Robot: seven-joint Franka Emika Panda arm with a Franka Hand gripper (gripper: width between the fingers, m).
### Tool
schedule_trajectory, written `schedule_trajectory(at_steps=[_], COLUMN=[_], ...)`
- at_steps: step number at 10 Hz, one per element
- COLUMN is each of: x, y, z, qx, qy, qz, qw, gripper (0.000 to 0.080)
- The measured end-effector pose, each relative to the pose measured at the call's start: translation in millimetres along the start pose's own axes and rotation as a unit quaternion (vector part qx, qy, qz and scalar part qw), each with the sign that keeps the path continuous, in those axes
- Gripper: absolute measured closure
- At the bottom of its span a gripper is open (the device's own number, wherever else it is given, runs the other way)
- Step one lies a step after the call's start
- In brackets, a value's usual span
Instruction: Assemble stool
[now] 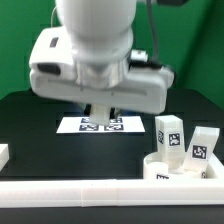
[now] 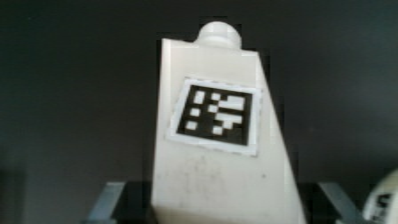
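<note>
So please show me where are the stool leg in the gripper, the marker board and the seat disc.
Stool leg (image 2: pixel 214 130): wrist view, on its tagged face.
Marker board (image 1: pixel 72 125): exterior view, on its bare white end at the view's left.
Seat disc (image 1: pixel 160 162): exterior view, on its rim at the view's left.

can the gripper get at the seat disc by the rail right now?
Probably not: the gripper is already shut on a leg, so it has no free jaws for the seat disc, and two other legs stand on it.

Arm (image 1: pixel 95 45): glossy white rounded casing, boxy white wrist block, black cable at 1 o'clock, grey fingers (image 2: pixel 114 203).
</note>
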State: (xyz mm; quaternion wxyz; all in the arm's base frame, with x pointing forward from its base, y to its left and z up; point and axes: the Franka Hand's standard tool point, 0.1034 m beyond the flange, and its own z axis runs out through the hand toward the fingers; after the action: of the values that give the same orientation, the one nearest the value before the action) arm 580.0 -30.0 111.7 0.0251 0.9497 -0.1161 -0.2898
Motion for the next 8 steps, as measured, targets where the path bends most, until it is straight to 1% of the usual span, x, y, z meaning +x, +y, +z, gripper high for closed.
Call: schedule_trajectory(at_steps=[1,2,3,4,5,6,7,8], x=[0.2,0.7,4.8,6.9,7.3,13.9,14.1,14.4], y=[-8.1,-14.7,-16.3,-19.0,-20.7,-24.8,-29.8,-39.0], z=[-19.4,-37.3,-43.7,-42.0,-41.8,-47.1,-47.6,-49.7], qx=[0.005,0.014,0.021,0.027,0.031,0.038,0.044,0.049], qy=[0.034,0.076,0.121,0.156,0.178,0.227,0.262,0.289], qz=[0.003,0.002,0.001,-0.001,-0.002,-0.004,-0.005,-0.007], qw=[0.999,0.997,0.992,0.987,0.984,0.973,0.964,0.956], gripper=[0.0472,0.0472,0.0472,0.0472,0.0472,0.0472,0.0472,0.0472])
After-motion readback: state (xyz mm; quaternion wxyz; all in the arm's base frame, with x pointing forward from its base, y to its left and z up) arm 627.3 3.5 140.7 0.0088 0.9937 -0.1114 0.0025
